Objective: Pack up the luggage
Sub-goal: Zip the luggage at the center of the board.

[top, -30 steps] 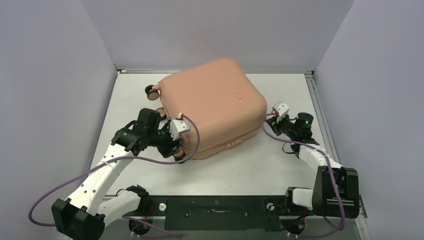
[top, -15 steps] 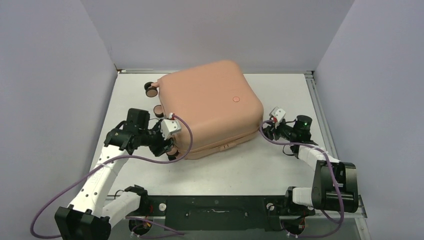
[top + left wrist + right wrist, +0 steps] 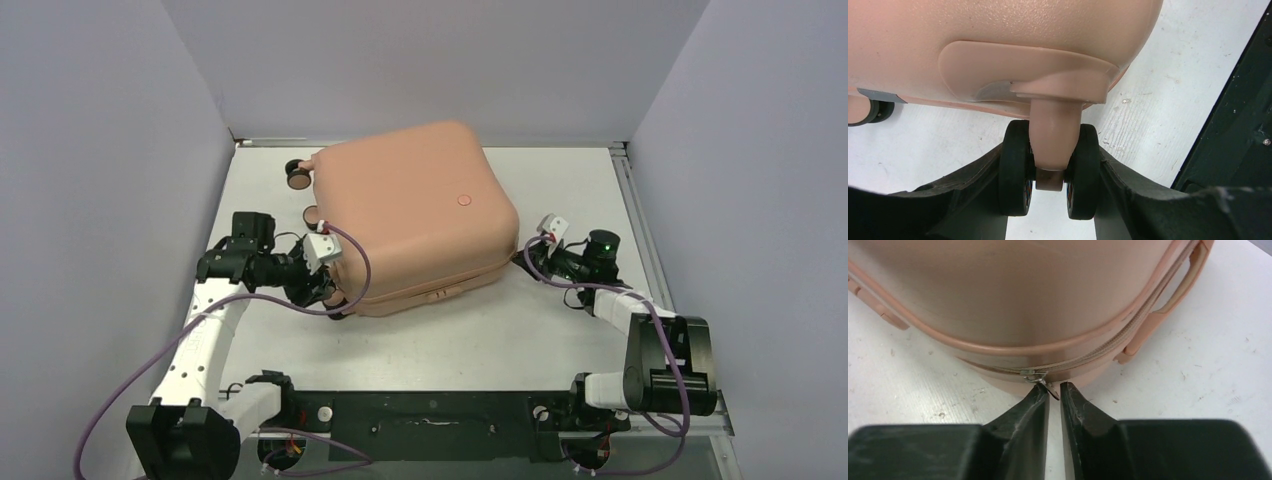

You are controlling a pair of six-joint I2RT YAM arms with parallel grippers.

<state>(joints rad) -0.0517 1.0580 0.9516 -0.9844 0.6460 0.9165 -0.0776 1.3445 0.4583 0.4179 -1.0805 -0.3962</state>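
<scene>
Salmon-pink hard-shell luggage [image 3: 405, 215], closed and zipped, lying flat on one shell mid-table [image 3: 560, 330], slightly rotated, caster wheels [image 3: 298, 175] at left end, round dot [image 3: 463, 200] facing up

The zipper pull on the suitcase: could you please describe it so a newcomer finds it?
Find the big salmon-pink luggage. On its zipper seam, at the corner facing the right gripper, hangs the zipper pull: the only silver metal piece.
</scene>
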